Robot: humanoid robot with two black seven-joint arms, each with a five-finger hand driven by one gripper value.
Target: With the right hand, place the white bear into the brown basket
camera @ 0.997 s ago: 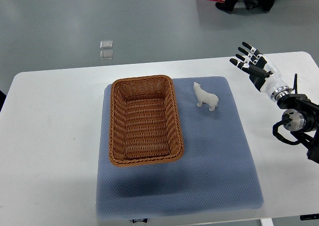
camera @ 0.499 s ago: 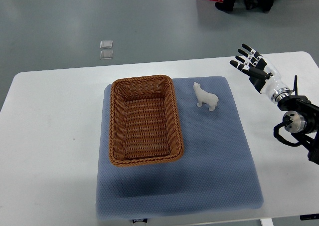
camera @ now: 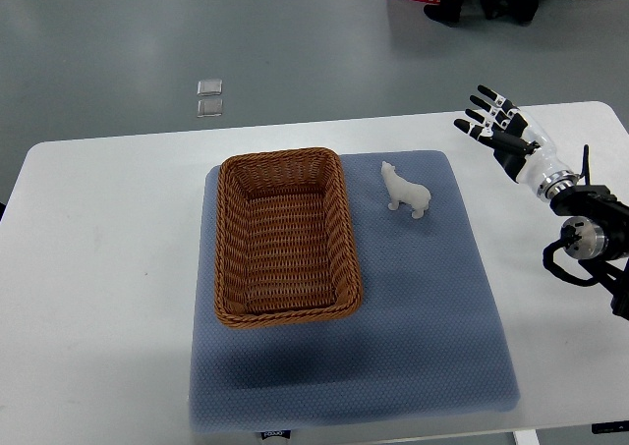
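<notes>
On the white table (camera: 108,258), a blue mat (camera: 423,327) is lying under the brown basket (camera: 285,237), and the white bear (camera: 405,190) is standing on the mat just right of the basket (apart from its rim). Well right of the basket, the right hand (camera: 499,131) is hovering with fingers spread, holding nothing, while grey floor (camera: 295,42) is showing beyond the table.

We see white bear (camera: 406,191) standing on blue mat (camera: 423,307) just right of brown basket (camera: 285,236); right hand (camera: 498,133) spread, apart, over worktop (camera: 98,268).
</notes>
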